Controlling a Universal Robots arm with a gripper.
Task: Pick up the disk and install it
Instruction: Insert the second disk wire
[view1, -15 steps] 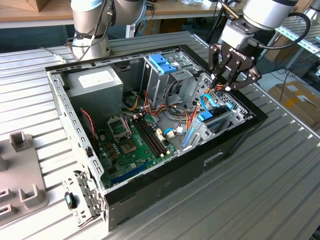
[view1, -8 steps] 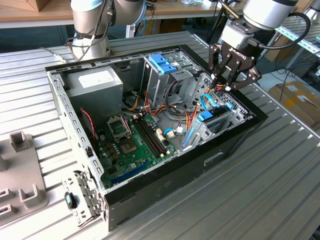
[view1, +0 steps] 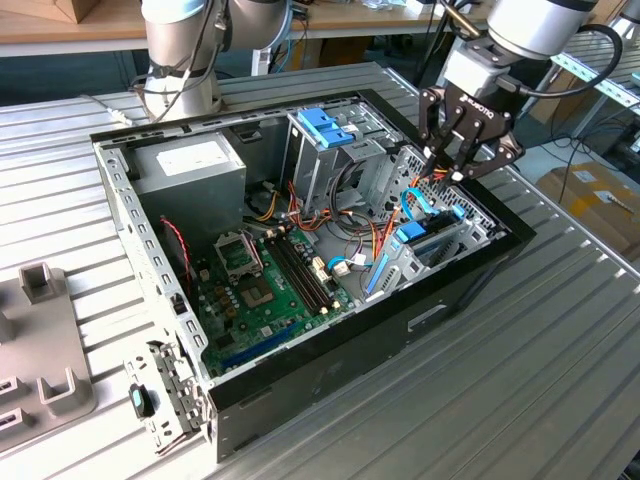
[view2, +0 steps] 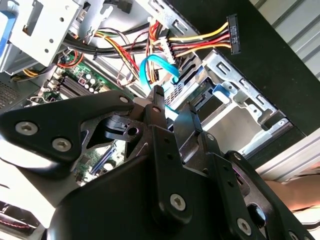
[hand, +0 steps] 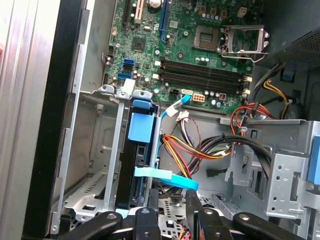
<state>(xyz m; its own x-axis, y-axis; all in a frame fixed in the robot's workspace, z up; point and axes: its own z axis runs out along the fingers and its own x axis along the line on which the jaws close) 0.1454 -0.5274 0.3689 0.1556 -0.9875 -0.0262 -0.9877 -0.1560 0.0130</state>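
Exterior view has the gripper (view1: 447, 173) hanging over the case's front corner, fingers slightly apart and holding nothing. The disk (hand: 140, 152) stands on edge in the drive bay (hand: 95, 150) right below, fully seated I think, hard to say. Going lower could snag the light blue cable (hand: 170, 178) across it, and the power wires (hand: 192, 147) crowd in just beside.
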